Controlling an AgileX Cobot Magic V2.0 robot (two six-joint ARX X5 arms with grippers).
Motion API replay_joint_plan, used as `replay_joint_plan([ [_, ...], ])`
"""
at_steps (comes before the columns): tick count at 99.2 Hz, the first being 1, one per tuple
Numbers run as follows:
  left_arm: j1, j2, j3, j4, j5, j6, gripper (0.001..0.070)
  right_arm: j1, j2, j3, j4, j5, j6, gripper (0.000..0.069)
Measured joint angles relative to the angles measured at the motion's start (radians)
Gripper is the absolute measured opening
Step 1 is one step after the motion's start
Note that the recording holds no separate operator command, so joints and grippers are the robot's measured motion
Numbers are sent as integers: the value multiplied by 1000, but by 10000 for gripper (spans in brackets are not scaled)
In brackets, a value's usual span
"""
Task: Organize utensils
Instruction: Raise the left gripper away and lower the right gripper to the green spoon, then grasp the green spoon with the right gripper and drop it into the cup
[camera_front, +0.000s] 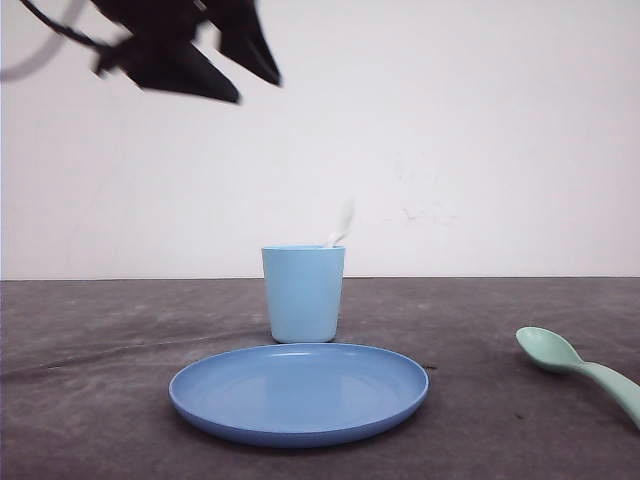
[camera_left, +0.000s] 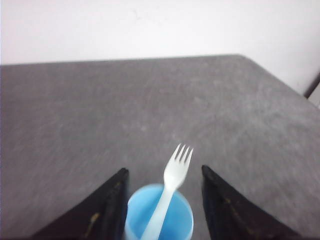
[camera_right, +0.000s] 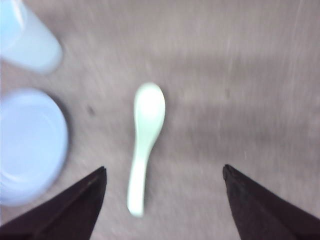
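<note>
Spoon (camera_right: 146, 140) lies flat on the table (camera_right: 240, 100) beside the plate (camera_right: 30, 145), fork (camera_left: 172, 185) already in the cup (camera_left: 159, 215); right hand (camera_right: 162, 200), closed, should centre over the handle, while left hand (camera_left: 162, 200) hangs empty above.

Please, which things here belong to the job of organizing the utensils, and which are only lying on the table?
Belong to the job:
- fork, cream-white, standing in the cup, tines up
- spoon, mint-green, lying on the table, below the closed right gripper fingers
- cup, light blue, holding the fork

Only lying about:
- plate, round, blue, in front of the cup, nothing on it
</note>
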Motion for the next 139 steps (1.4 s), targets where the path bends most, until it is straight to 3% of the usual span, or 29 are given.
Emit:
replay_joint_plan([
  [24, 0, -242, 0, -342, 0, 0, 270, 148, 129, -33, 28, 83, 69, 433],
  [40, 0, -324, 0, -478, 0, 0, 270, 252, 227, -63, 100, 147, 122, 415],
  [69, 0, -397, 0, -562, 0, 0, 270, 344, 409, -69, 225, 198, 184, 346],
  [97, 0, -420, 0, -613, 0, 0, 270, 349, 547, -72, 270, 224, 198, 325],
  [123, 0, -422, 0, -627, 0, 0, 270, 350, 554, -72, 298, 232, 201, 105],
  [139, 0, -423, 0, -627, 0, 0, 270, 350, 554, -72, 298, 233, 201, 78],
])
